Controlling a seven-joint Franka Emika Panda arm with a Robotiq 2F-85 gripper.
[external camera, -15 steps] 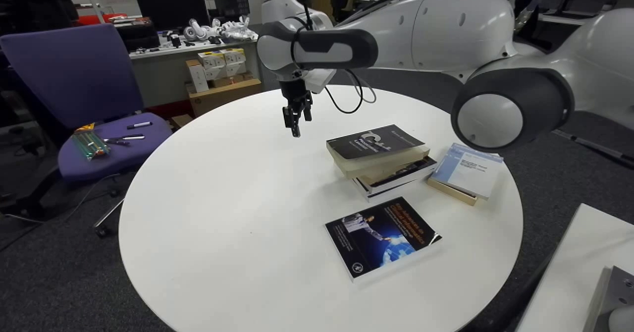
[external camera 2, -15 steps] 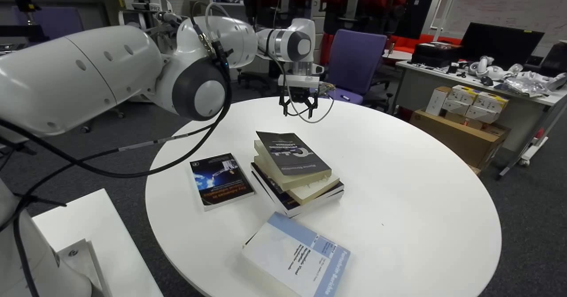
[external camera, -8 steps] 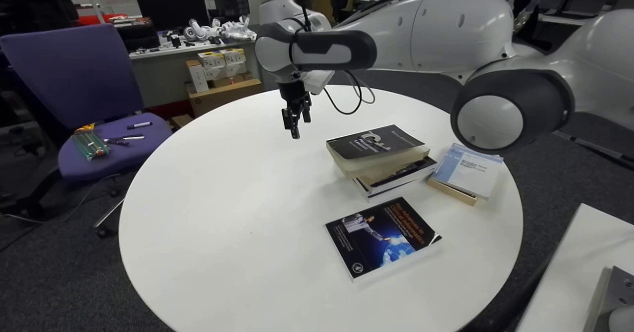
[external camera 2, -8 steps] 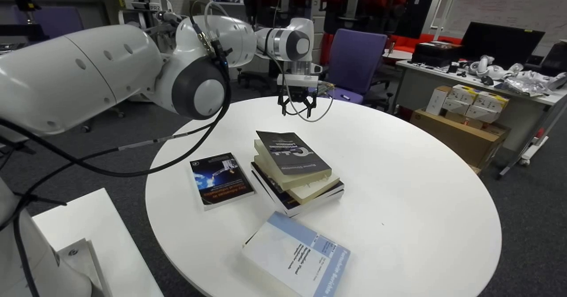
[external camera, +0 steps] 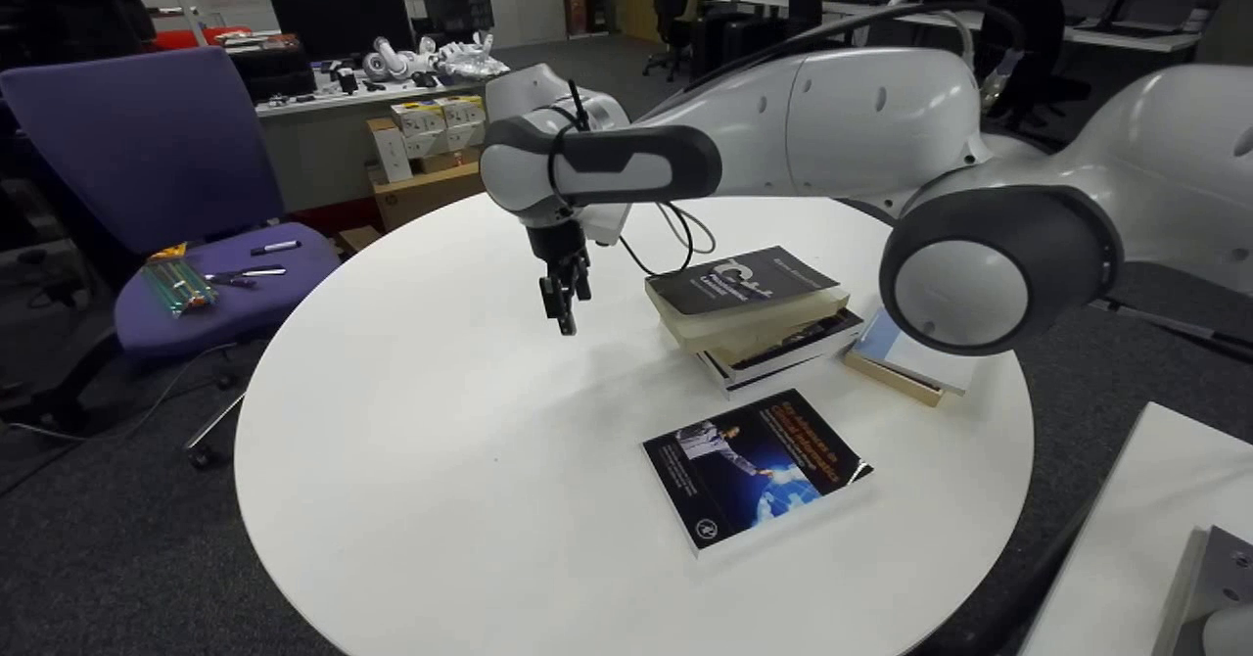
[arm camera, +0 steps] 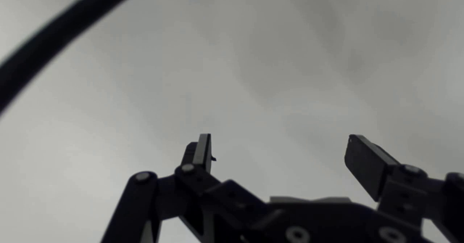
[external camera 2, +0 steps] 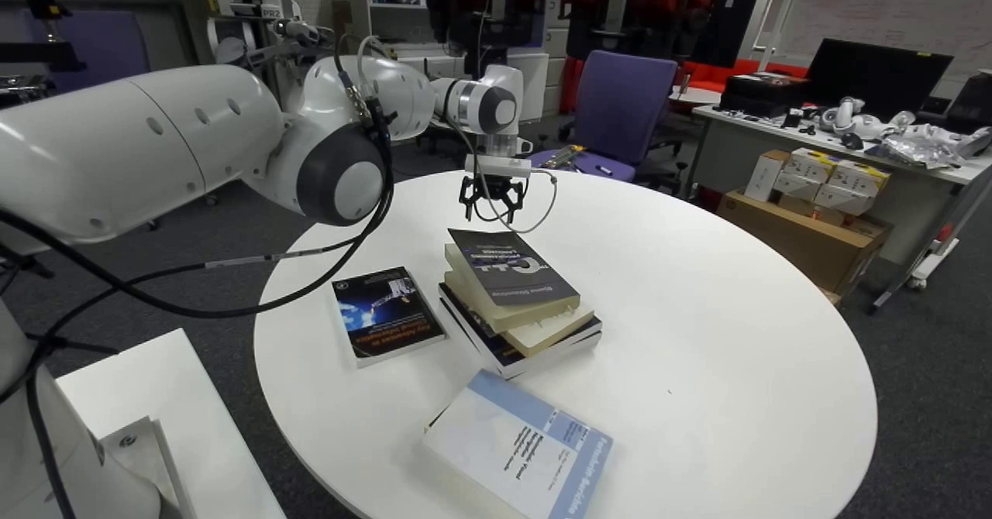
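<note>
My gripper (arm camera: 279, 145) stands open in the wrist view, its two black fingers (arm camera: 366, 159) wide apart with only white tabletop beyond them. In both exterior views the gripper (external camera: 574, 311) hangs fingers down above the round white table (external camera: 421, 460), touching nothing. Nearest to it is a stack of several books topped by a dark grey C++ book (external camera 2: 515, 267), slightly tilted. Beside the stack lies a black and blue book (external camera: 754, 470), flat and face up. A light blue and white book (external camera 2: 527, 441) rests on another book; in an exterior view the arm covers part of it.
A dark cable (arm camera: 69, 36) crosses a corner of the wrist view, and cables (external camera 2: 542, 209) loop from the wrist near the stack. A purple chair (external camera: 230, 284) holding small items stands by the table's edge. A desk (external camera 2: 852, 147) with boxes under it is farther back.
The arm has come down toward the table, mostly within the last half second. In both exterior views the gripper also shifted left in the picture. The books stayed put and the jaws remain open.
</note>
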